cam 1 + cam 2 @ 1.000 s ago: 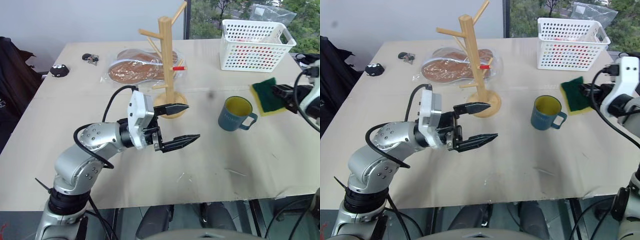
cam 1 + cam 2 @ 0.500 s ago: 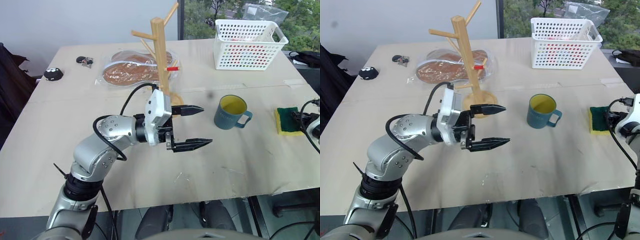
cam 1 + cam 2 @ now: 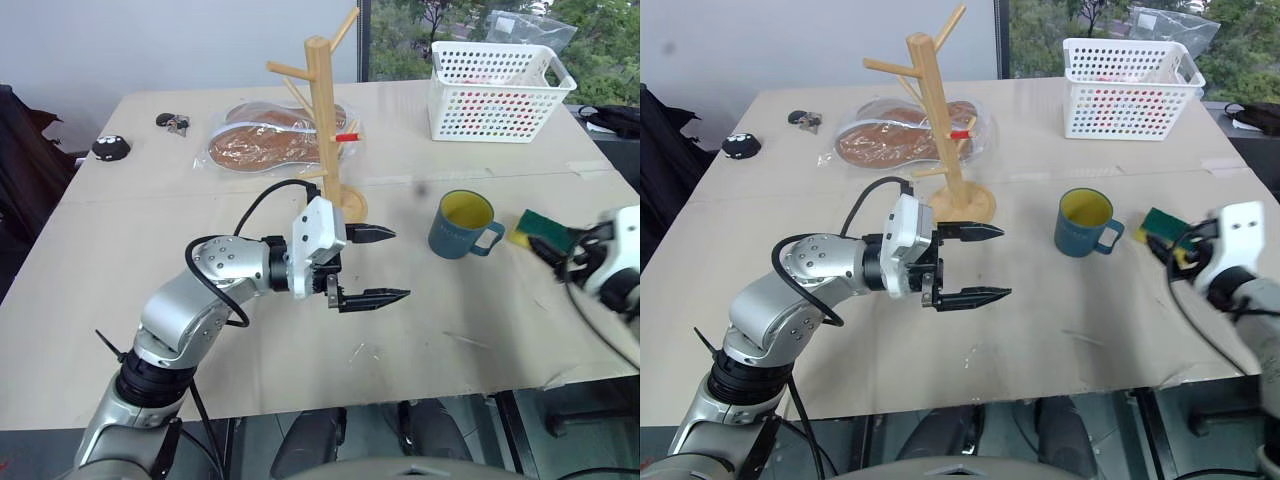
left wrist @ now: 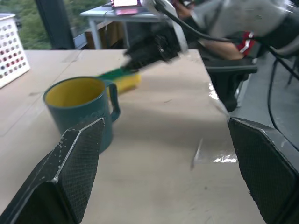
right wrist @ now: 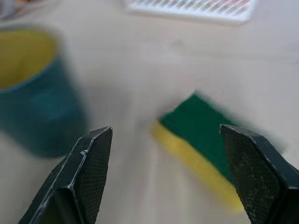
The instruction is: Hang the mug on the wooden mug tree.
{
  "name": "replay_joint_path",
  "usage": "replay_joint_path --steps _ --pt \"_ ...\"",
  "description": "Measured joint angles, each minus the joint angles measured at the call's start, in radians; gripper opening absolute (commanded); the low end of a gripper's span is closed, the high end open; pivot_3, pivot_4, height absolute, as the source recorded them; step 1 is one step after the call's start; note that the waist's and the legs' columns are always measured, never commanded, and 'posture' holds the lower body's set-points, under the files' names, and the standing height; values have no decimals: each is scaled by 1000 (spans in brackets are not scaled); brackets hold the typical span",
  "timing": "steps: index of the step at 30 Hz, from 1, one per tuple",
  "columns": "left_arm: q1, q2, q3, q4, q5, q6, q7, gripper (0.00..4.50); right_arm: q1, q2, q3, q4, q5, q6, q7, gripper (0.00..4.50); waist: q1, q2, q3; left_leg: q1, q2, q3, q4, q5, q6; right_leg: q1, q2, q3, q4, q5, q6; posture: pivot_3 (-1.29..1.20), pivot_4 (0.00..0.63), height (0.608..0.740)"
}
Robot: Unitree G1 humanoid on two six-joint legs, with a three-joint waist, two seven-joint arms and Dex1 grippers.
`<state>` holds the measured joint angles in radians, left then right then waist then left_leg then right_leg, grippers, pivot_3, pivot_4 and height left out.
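- The left gripper (image 3: 378, 266) is held over the near middle of the table (image 3: 300, 340), its two black fingers spread wide apart with nothing between them, pointing toward the robot's right.
- The right gripper (image 3: 1175, 250) is seen at the right edge of the table; in the right wrist view its jaws stand wide open and nothing is clasped between them.
- A yellow-and-green sponge (image 5: 205, 140) is seen just ahead of the right gripper's fingers, green face up; whether it rests on the table or is in the air cannot be told.
- The mug (image 3: 459, 225) is stood upright on the table between the two grippers, touched by neither, its yellow inside showing and its loop handle turned toward the sponge.
- The wooden mug tree (image 3: 328, 130) is stood upright farther back, to the left of the mug and apart from it; no mug is hung on its pegs, one of which is red-tipped.
- A clear bag with brown contents (image 3: 265, 145) is lain behind the tree.
- A white perforated basket (image 3: 495, 92) is set at the far right.
- Small dark items (image 3: 110, 148) are left at the far left.
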<state>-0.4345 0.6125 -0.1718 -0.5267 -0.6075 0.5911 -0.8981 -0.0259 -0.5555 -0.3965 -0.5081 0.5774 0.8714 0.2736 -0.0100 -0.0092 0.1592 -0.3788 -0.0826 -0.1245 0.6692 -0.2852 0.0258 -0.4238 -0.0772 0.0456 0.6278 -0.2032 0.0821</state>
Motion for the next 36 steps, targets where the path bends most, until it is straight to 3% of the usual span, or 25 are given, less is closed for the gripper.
replay_joint_path --steps 4,8,14,26,36 --pt "0 -5 -23 0 30 0 7 4386 17 61 103 -2 -89 -26 -81 3655 3 0 0 0 -1 0 1 0 0 0 0 0 0 0 0 0 150 740" --pt "0 5 -28 0 56 -5 3 4386 16 75 106 77 -209 -119 -146 3655 3 0 0 0 -1 0 0 0 0 0 0 0 0 0 0 0 150 740" --pt "0 4 -28 0 72 -9 7 4386 19 88 120 67 -193 -140 -76 3655 -3 0 0 1 0 0 0 0 0 0 1 0 0 0 0 0 150 740" --pt "0 -7 -28 0 86 -10 19 4386 -34 168 196 53 -210 -133 -90 3655 -2 0 0 1 0 -1 0 0 0 0 1 0 0 0 0 0 150 740" --pt "1 -7 -28 0 95 -11 19 4386 -18 147 227 -15 -205 -47 -63 3655 -3 0 0 1 0 -1 0 0 0 0 1 -1 0 0 0 0 150 740"
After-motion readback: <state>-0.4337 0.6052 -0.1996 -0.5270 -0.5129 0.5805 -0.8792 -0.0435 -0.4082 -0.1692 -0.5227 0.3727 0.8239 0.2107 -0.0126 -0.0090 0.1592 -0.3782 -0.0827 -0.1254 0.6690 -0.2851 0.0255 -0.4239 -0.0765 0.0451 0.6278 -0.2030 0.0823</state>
